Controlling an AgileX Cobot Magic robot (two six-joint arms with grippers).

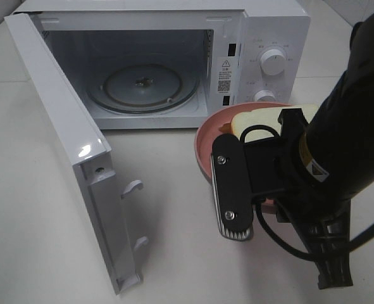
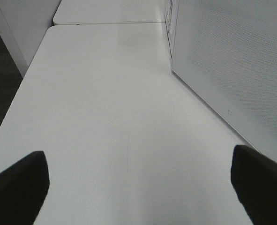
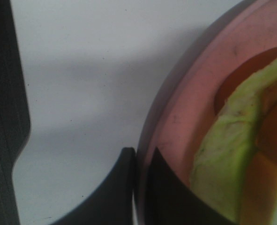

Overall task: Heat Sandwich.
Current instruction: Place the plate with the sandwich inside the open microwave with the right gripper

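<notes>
The right gripper [image 3: 140, 154] is pinched onto the rim of the pink plate [image 3: 185, 108], one dark finger outside the edge and one just inside it, with only the rim's thickness between them. The sandwich [image 1: 262, 120] sits on that plate, close to the inner finger but not touched by it. Its green and orange filling shows under pale bread.

It looks light, soft and loosely stacked, so squeezing it would likely crush the bread or make the layers slide. The stiff plate is the better hold, and the rim is the only part thin enough to pinch. A hold at one edge lets the plate droop on the far side, so it probably needs to be carried level and slowly.

The plate is in front of the microwave [image 1: 269, 38], by its knobs. The door [image 1: 60, 126] stands wide open and the glass turntable [image 1: 142, 85] is bare. The left gripper [image 2: 138, 187] hangs spread wide over the table [image 2: 110, 93], alongside the microwave's wall.
</notes>
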